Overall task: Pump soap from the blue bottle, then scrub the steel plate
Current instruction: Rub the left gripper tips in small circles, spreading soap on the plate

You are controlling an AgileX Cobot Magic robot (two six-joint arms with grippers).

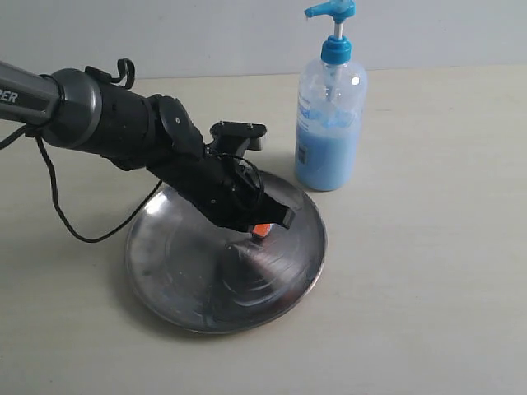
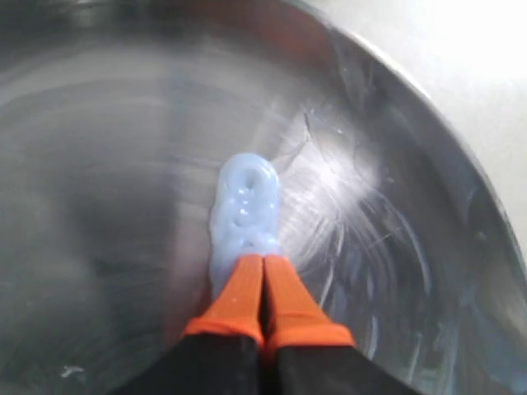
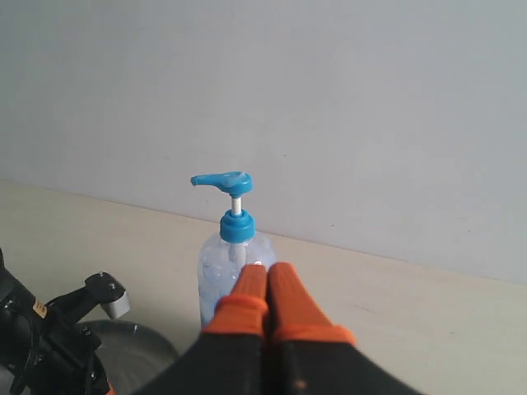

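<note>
The steel plate (image 1: 210, 280) lies on the table, shiny with swirl marks. My left gripper (image 1: 262, 230) is shut, its orange tips down on the plate's right part. In the left wrist view those tips (image 2: 263, 259) touch the near end of a pale blue soap (image 2: 245, 207) blob on the steel plate (image 2: 412, 247). The blue bottle (image 1: 329, 123) stands upright just beyond the plate's far right rim. My right gripper (image 3: 268, 267) is shut and empty, held in the air facing the blue bottle (image 3: 229, 247); it is out of the exterior view.
The left arm's black cable (image 1: 66, 214) loops over the table left of the plate. A pale wall (image 3: 329, 99) rises behind the bottle. Bare beige tabletop (image 1: 428, 288) spreads right of the plate.
</note>
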